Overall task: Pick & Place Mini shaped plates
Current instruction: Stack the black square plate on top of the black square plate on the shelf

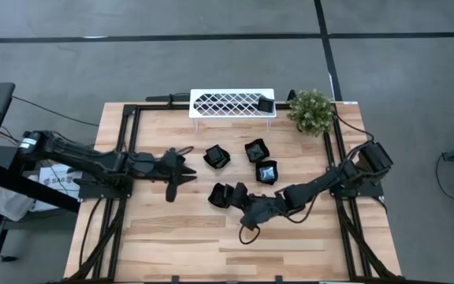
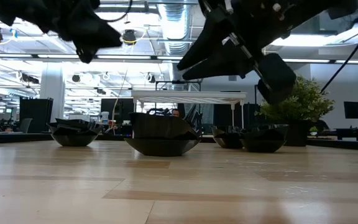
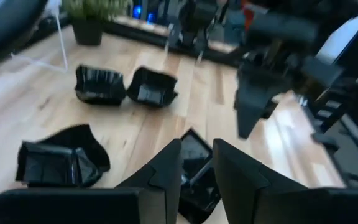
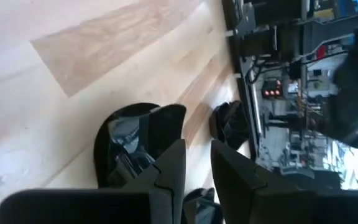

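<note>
High view: four mini shaped plates (image 1: 217, 157) on table, fifth on rack (image 1: 231, 103); both grippers slightly parted, empty.

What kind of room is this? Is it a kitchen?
Probably not a kitchen; it looks like a robot lab or workshop. Two robot arms work over a wooden table with small black plates, and the low view shows a big open hall with ceiling pipes behind.

plates (image 1: 246, 163): four mid-table, between arms | rack (image 1: 232, 103): behind them, one plate (image 1: 266, 104) on it | plant (image 1: 312, 110): right of rack
</note>
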You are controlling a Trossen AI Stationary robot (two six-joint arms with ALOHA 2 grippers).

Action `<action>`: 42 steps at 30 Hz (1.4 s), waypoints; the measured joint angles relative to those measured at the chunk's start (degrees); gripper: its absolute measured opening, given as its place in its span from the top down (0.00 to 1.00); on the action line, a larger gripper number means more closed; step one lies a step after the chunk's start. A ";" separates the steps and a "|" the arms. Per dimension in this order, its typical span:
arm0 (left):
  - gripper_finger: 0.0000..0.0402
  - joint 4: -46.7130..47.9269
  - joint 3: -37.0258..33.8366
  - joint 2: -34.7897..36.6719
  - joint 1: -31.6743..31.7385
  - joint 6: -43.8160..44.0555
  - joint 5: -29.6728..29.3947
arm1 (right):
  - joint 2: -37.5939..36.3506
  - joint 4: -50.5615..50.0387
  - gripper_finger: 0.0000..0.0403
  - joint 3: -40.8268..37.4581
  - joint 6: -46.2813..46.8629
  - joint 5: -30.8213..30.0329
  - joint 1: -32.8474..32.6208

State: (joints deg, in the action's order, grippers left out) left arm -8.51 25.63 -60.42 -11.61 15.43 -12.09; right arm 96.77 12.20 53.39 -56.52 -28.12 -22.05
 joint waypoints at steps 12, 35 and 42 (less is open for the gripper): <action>0.77 0.14 -1.51 9.58 0.08 -3.21 -0.06 | 0.00 1.25 0.82 0.01 3.99 -0.92 -0.90; 0.77 -0.48 -3.15 9.71 0.14 -2.50 -1.80 | 2.47 -29.88 0.82 12.17 7.65 5.62 0.23; 0.77 -0.52 -3.15 9.71 0.14 -2.57 -1.80 | 3.80 -28.29 0.82 12.62 3.44 3.54 0.47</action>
State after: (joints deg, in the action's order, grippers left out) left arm -9.03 22.48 -50.72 -11.46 12.86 -13.89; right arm 100.57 -16.09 66.01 -53.08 -24.58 -21.58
